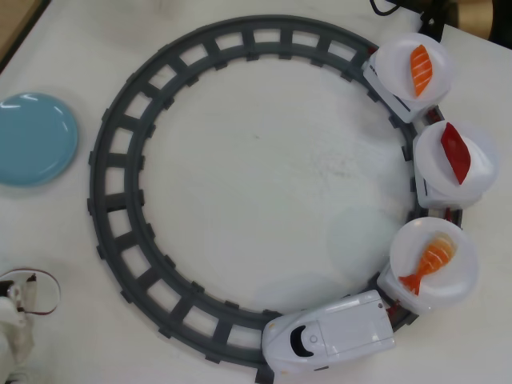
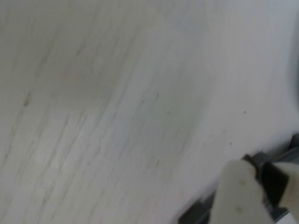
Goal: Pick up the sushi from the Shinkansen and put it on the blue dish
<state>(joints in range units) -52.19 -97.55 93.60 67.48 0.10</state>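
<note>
Sushi task, overhead view, left to right: blue dish [image 1: 34, 138] empty at bench [image 1: 264, 168] edge, outside the track loop [image 1: 120, 120]; Shinkansen [image 1: 330, 336] low on the rails; shrimp nigiri [image 1: 430, 262] on the first white plate [image 1: 460, 280] behind it, untouched. Pincer [image 2: 254, 196] only partly in the blurred wrist view; spread or closed, cannot tell.
</note>
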